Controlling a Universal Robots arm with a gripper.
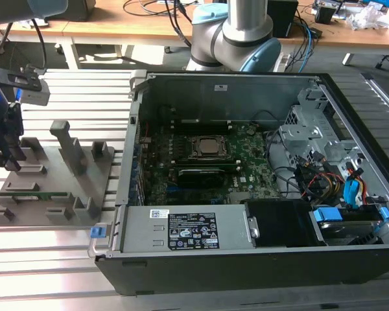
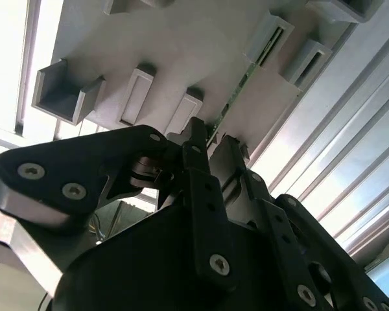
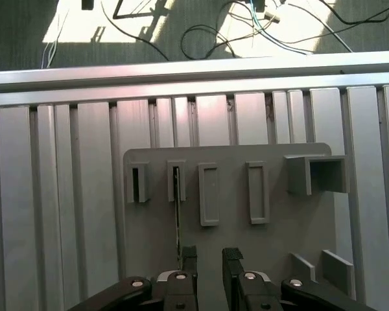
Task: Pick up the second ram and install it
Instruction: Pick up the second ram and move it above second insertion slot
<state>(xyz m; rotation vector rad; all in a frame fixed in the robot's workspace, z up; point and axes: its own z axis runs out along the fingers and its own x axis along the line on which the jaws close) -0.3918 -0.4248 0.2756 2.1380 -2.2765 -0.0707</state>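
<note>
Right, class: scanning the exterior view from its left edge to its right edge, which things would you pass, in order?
gripper → blue clip → processor socket → metal drive cage. The second ram and its grey holder overlap the gripper across the picture, so they are left out.

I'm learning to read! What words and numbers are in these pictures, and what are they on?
White sticker on the grey metal box in the computer case: print too small to read.
Black label beside it: print too small to read.
Small white sticker on the case's far inside wall: too small to read.
Grey holder plate in the first wrist view: no writing.
</note>
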